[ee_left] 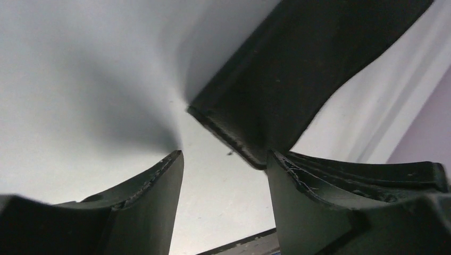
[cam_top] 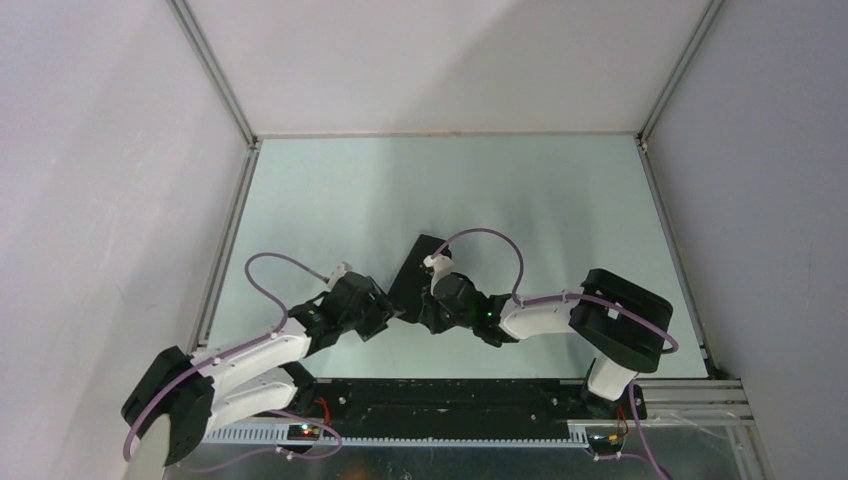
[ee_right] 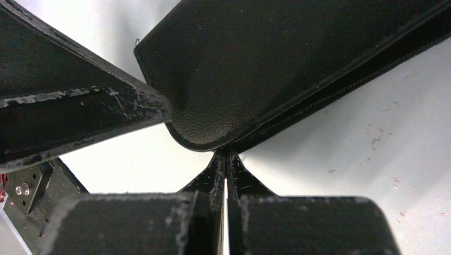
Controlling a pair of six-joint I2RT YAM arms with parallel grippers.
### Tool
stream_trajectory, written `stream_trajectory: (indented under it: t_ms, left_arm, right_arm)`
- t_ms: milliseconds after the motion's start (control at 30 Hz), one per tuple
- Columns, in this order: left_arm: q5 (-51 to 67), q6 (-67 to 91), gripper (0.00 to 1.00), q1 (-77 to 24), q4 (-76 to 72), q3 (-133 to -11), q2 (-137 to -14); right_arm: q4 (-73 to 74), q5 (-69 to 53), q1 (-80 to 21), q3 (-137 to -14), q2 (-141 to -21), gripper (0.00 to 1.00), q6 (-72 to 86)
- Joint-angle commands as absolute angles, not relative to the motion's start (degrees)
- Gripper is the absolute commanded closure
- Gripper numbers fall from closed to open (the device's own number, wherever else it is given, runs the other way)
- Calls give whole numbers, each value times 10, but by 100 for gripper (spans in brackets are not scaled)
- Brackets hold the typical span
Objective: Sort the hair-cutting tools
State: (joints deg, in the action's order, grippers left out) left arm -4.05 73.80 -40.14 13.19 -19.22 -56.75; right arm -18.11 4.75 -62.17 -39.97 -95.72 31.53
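Left gripper (ee_left: 223,175): jaws apart, empty, just before a corner of the black pouch (ee_left: 298,69). Risk here: closing too shallow on that corner and slipping off, or bumping the neighbour, so near. Pouch contents hidden; no scissors, comb or clips to see anywhere. Right gripper (ee_right: 226,159): fully closed, tips touching the pouch's rounded corner; impossible to tell if pinching anything.

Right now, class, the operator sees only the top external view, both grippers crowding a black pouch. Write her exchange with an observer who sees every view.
Operator: Is the right gripper shut?
Observer: Yes. The right wrist view shows its tips meeting at a rounded corner of the pouch.
Operator: And the left?
Observer: The left gripper is open, jaws apart, a pouch corner just ahead of the gap.
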Motion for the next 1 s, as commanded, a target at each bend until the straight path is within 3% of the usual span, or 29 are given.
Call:
stream_trajectory:
  t_ms: [0, 233, 467, 500, 567, 767, 967]
  left_arm:
    - [-36, 784, 37, -414, 46, -194, -580]
    - [-60, 803, 48, -416, 48, -200, -617]
    - [-71, 817, 80, -412, 41, -202, -644]
    - [-70, 816, 89, -411, 40, -203, -648]
    - [-66, 807, 98, -407, 40, -204, -656]
    - [-58, 770, 100, -388, 55, -204, -660]
    - [-57, 700, 100, -353, 112, -222, -663]
  right_arm:
    - [-200, 60, -632, -427, -967, 100, 324]
    - [-185, 65, -634, -427, -958, 100, 320]
    - [-148, 76, -638, -426, -942, 100, 303]
    - [-137, 83, -641, -427, -937, 100, 296]
    - [-112, 99, -642, -427, -929, 100, 291]
    - [-76, 146, -607, -395, -890, 100, 276]
    - [-69, 140, -506, -359, -862, 100, 263]
